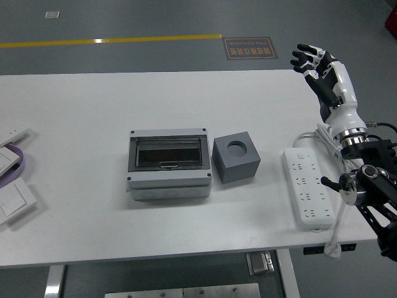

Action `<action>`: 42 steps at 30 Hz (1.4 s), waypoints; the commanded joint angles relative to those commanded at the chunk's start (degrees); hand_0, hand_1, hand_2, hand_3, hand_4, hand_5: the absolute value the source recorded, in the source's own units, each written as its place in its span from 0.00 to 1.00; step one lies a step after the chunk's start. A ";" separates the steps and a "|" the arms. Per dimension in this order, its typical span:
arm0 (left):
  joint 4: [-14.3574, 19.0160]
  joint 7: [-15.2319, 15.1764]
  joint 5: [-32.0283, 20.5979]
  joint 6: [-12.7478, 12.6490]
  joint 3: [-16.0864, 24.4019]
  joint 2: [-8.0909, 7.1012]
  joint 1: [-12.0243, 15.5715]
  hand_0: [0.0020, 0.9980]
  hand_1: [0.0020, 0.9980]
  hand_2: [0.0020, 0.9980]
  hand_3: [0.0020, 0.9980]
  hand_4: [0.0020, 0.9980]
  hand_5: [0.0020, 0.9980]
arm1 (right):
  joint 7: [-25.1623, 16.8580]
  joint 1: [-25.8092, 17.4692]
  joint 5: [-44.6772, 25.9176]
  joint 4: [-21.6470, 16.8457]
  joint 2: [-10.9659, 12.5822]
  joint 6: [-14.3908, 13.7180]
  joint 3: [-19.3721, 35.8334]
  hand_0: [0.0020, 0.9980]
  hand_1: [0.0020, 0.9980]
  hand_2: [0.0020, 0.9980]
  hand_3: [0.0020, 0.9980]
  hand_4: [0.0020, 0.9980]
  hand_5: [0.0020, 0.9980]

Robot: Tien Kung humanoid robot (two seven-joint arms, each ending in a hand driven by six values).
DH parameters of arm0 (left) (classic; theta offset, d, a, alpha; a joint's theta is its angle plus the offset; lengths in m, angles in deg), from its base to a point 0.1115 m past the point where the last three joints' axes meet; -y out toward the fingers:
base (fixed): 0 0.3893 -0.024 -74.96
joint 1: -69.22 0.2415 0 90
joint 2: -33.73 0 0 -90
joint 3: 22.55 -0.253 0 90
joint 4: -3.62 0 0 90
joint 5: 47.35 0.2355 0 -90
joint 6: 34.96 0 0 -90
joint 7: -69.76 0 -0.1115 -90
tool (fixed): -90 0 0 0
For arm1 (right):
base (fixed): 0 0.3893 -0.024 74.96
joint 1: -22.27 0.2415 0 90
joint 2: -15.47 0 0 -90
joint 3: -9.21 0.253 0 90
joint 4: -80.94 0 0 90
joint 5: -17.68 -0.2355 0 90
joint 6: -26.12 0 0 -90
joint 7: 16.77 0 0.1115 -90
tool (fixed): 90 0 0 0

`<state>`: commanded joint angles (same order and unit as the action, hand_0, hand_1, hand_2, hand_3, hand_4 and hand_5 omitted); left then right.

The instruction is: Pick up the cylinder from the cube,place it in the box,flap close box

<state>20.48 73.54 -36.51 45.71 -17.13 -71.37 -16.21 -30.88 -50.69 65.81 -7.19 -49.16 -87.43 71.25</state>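
A grey cube [236, 158] stands right of the box, its round top hole showing nothing inside. The grey box [169, 164] sits mid-table with its dark smoked lid lying flat and shut. No cylinder is visible; I cannot tell if it lies under the lid. My right hand [315, 62] is raised at the table's far right corner, fingers spread, holding nothing, well away from the cube. My left arm is out of view.
A white power strip [306, 194] with its coiled cord lies at the right edge, under my right forearm. White switch plates [12, 202] and a purple band [13, 162] sit at the left edge. A yellow line marks the floor beyond the table.
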 joint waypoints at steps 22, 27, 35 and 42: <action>-0.54 -0.12 -1.04 0.26 0.02 0.58 -1.42 0.59 0.58 0.55 0.62 0.68 0.26 | -0.41 -0.15 -2.03 1.67 -0.88 -0.57 0.56 0.79 0.69 0.68 0.67 0.65 0.41; -0.55 -0.02 -1.38 0.27 -0.68 0.44 -1.65 0.59 0.58 0.55 0.62 0.68 0.27 | -0.41 -0.42 -2.16 1.95 -1.16 -0.64 0.79 0.79 0.69 0.68 0.67 0.64 0.41; -0.62 -0.02 -1.11 0.45 -0.43 0.47 -1.88 0.59 0.58 0.55 0.62 0.68 0.27 | -0.22 -0.67 -1.83 1.99 -1.33 -0.63 1.13 0.80 0.69 0.68 0.67 0.64 0.41; -0.54 -0.12 -0.40 0.58 1.63 0.10 -0.91 0.59 0.58 0.55 0.62 0.68 0.27 | 0.64 -0.85 -2.08 1.86 -1.57 -0.06 1.06 0.80 0.69 0.68 0.67 0.64 0.40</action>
<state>19.94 73.42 -36.91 46.29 -15.49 -71.27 -17.13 -30.24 -51.54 63.73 -5.33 -50.73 -87.49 72.31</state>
